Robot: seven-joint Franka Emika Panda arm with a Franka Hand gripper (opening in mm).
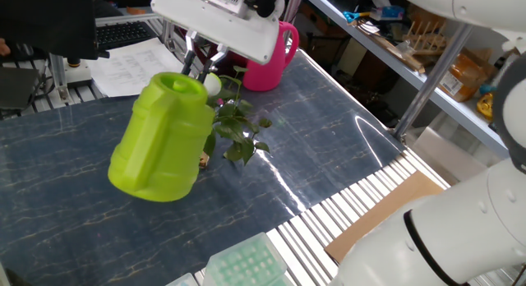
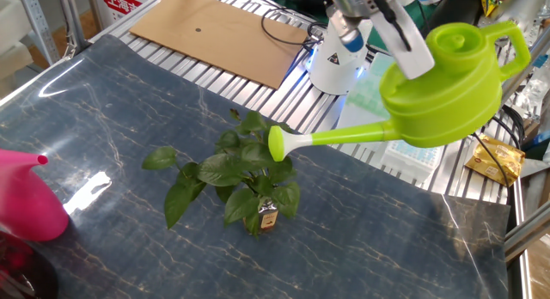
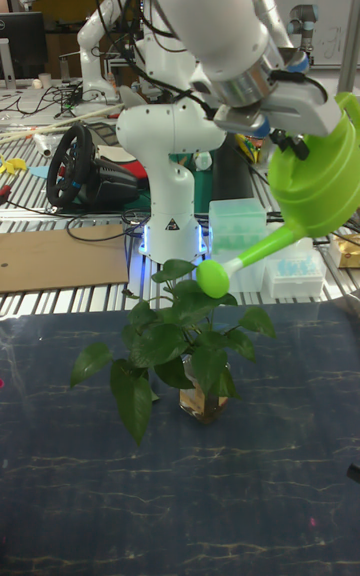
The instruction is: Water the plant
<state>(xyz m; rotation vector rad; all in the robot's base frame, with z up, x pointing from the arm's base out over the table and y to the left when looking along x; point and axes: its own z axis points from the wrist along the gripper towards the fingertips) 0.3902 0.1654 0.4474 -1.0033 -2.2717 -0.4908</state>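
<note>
While the lime green watering can (image 2: 447, 88) hangs in the air with its spout head (image 2: 281, 143) just over the top leaves, the pour looks to be the step in hand. The plant (image 2: 232, 174) stands in its tiny glass bottle (image 2: 267, 218) near the middle of the dark marbled surface (image 2: 112, 110), well away from every edge, with the pink watering can (image 1: 275, 52) off towards a far corner.

The gripper (image 2: 391, 28) comes down onto the top of the green can by its lid. From where I stand the jaws look clamped on that top part, since the can is carried clear of the surface, though the fingers themselves are mostly hidden behind the white housing.

To do this well, I'd judge the tilt should grow slowly. The spout slopes down only gently at present, and I can see no water leaving it. The bottle's mouth is narrow and buried under foliage, so the spout head wants to sit above the centre of the sprig, not out over the side leaves. In the tall fixed view it hovers slightly to one side of the bottle.

The bottle is small and light, I'd guess. A spout that dips into the stems could tip it, so keep it above the leaves.
</note>
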